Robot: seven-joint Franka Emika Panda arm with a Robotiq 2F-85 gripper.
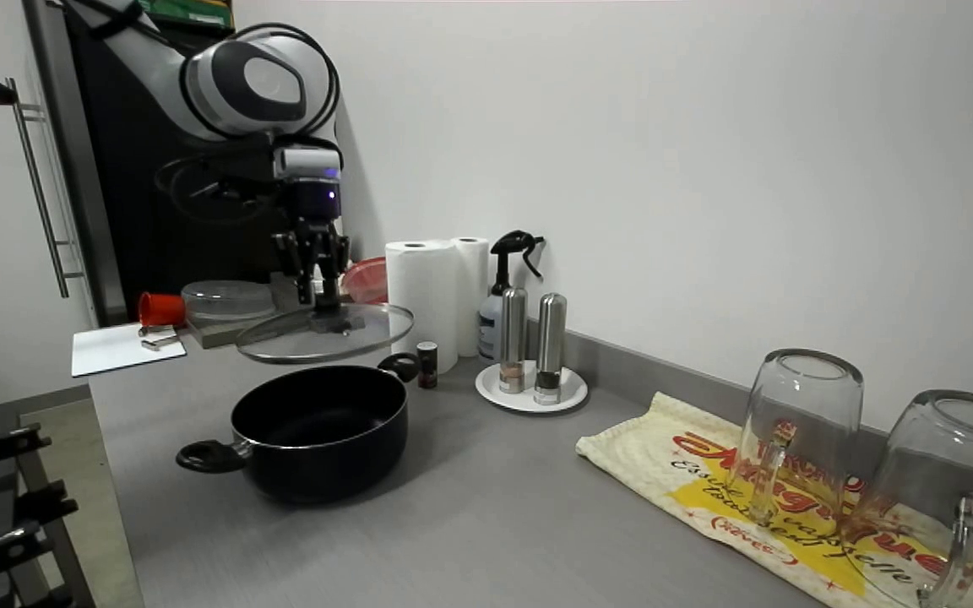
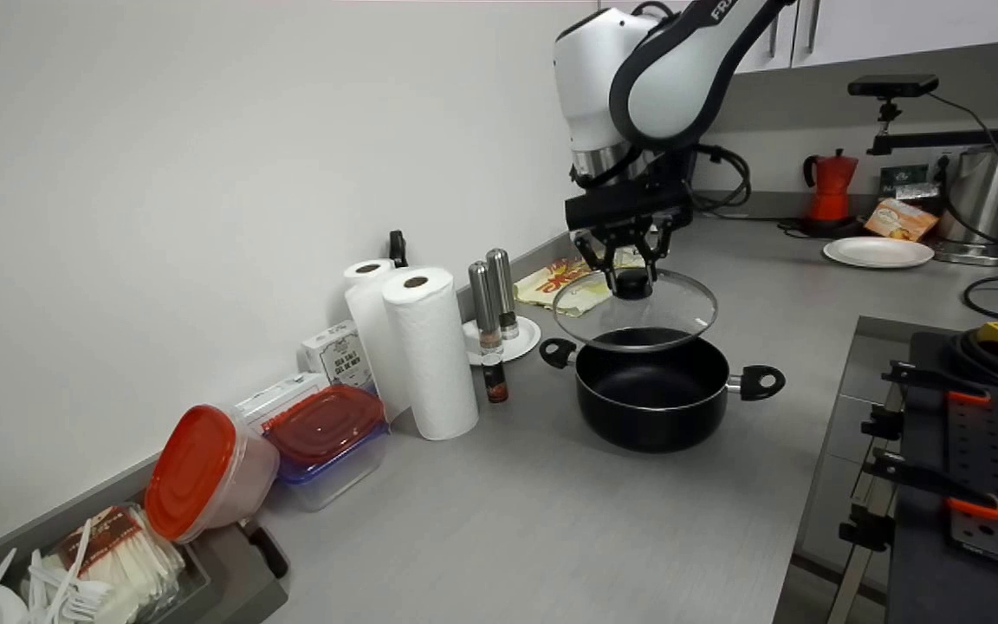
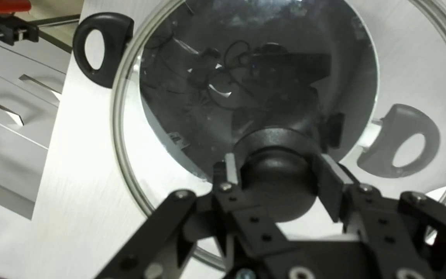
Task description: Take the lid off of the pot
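The lid [image 1: 292, 342] is round clear glass with a metal rim and a black knob. My gripper [image 1: 320, 302] is shut on that knob and holds the lid in the air above the pot [image 1: 322, 469]. In both exterior views the lid is apart from the pot, set a little toward the back, and slightly tilted. The pot [image 2: 651, 425] is black, open and looks empty, with two side handles. In the wrist view the knob [image 3: 277, 193] sits between the fingers [image 3: 277, 174], and the pot shows through the lid's glass [image 3: 192, 128].
Paper towel rolls [image 1: 423, 295], a small dark shaker [image 1: 427, 365] and a white plate [image 1: 571, 390] with two mills stand behind the pot. Glass jars [image 1: 799, 439] stand on a cloth [image 1: 664, 439]. Plastic containers [image 2: 213, 472] line the wall. The counter's edge [image 2: 819, 468] is beside the pot.
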